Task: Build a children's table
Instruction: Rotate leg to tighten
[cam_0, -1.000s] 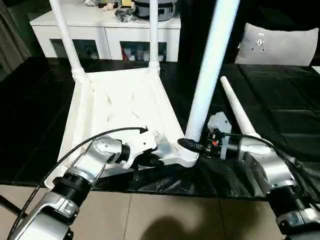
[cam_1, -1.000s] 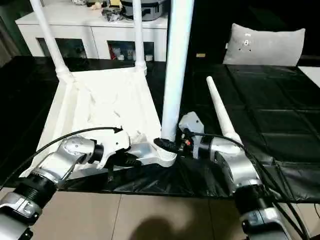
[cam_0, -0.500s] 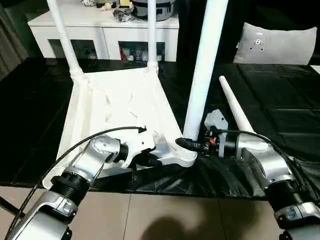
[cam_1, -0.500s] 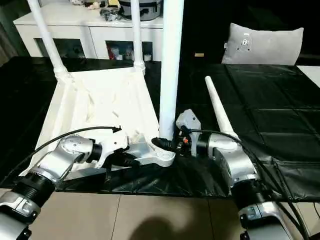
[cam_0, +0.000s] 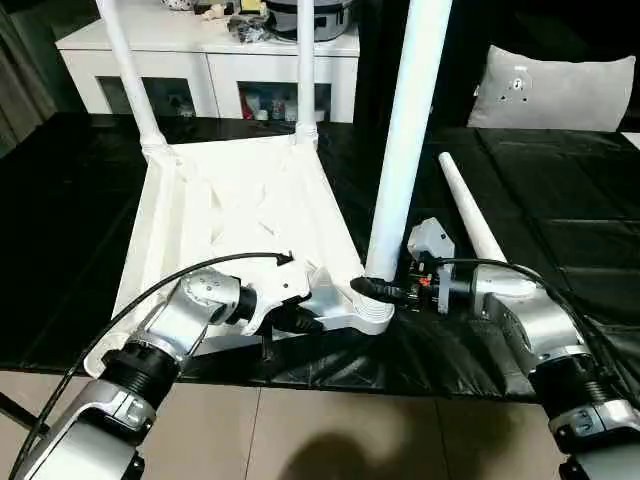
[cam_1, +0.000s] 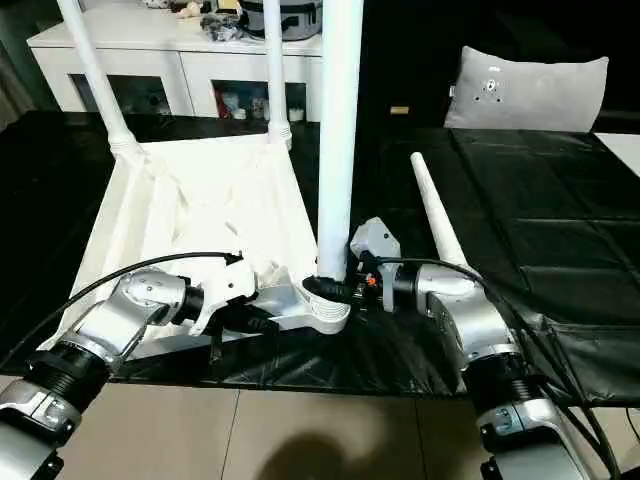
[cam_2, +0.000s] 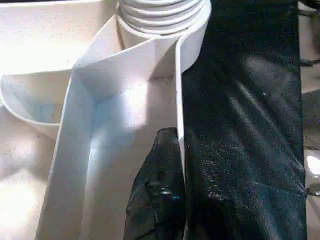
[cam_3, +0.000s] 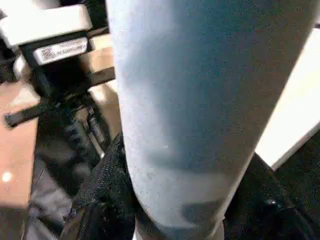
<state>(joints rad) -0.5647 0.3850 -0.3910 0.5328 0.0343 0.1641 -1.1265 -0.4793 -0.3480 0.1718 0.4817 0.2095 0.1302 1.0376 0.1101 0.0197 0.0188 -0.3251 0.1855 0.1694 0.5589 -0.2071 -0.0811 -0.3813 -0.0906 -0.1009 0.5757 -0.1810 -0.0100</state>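
Since a second ago the leg gripped by the right pincer has swung from a lean to nearly upright; the tabletop and both pincers have kept their places.

From the head camera, the children's table (cam_0: 240, 215) lies upside down on the black-covered bench (cam_0: 560, 215), its near edge close to the bench's front edge. Two legs (cam_0: 130, 75) stand in the far corner sockets. A third leg (cam_0: 410, 130) rises from the near right corner socket, and the right pincer (cam_0: 372, 290) grasps it just above the socket. The left pincer (cam_0: 300, 322) is clenched on the tabletop's near rim, just beside that same corner. A fourth, loose leg (cam_0: 470, 220) lies on the bench beside the right arm, pointing toward the far edge. The bench's right half is open black cloth; a grey cushion (cam_0: 560, 90) and a white cabinet (cam_0: 210, 75) stand beyond the far edge.

In the left wrist view, a black finger (cam_2: 160, 190) presses against the thin white rim wall, with the ribbed socket further along it.

In the right wrist view, the leg (cam_3: 200, 100) sits between the two black fingers (cam_3: 107, 195).
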